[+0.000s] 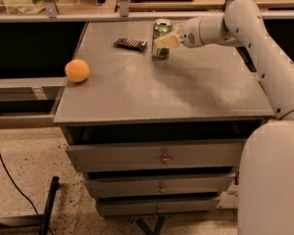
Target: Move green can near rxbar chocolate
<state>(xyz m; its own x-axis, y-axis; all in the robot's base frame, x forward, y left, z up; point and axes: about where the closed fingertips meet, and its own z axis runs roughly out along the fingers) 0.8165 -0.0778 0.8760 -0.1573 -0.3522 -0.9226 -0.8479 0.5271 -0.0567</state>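
The green can [161,37] stands upright at the back of the grey cabinet top [186,92], with a silver top and pale markings. My gripper [166,40] reaches in from the right and is opening at the can's right side. The rxbar chocolate [130,44], a flat dark wrapped bar, lies just left of the can, a small gap apart.
An orange ball [77,70] sits near the cabinet top's left edge. The cabinet has several drawers [161,155] below. My white arm [264,48] spans the right side. A shelf rail [137,13] runs behind the top. A black cable lies on the floor at left.
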